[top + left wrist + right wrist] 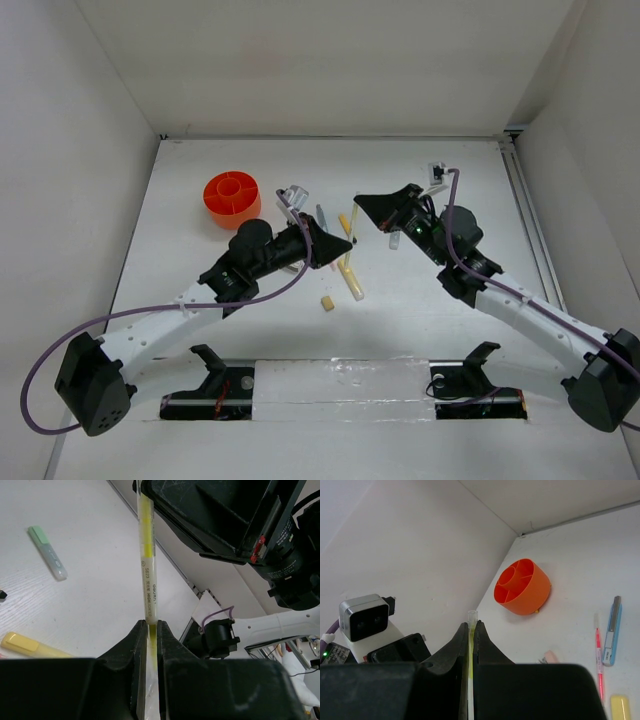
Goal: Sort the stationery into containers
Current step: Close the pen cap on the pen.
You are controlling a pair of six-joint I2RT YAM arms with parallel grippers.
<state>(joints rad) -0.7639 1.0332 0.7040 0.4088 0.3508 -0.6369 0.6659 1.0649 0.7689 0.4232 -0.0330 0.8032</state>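
Orange cup (224, 218) sits far left on the table (420, 320), well apart from the action. Centre stage, the left gripper (149, 626) is clamped on the yellow highlighter (148, 570), held above the table. The right gripper (470, 628) pinches its other end, equally tight.

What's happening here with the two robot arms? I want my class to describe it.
Both arms hold the same yellow highlighter: the left gripper is shut on one end and the right gripper on the other, which looks like a handover. The orange divided cup stands at the far left of the table, with nothing visible inside. A pink pen, a green highlighter and a tan eraser lie loose near the middle of the table.
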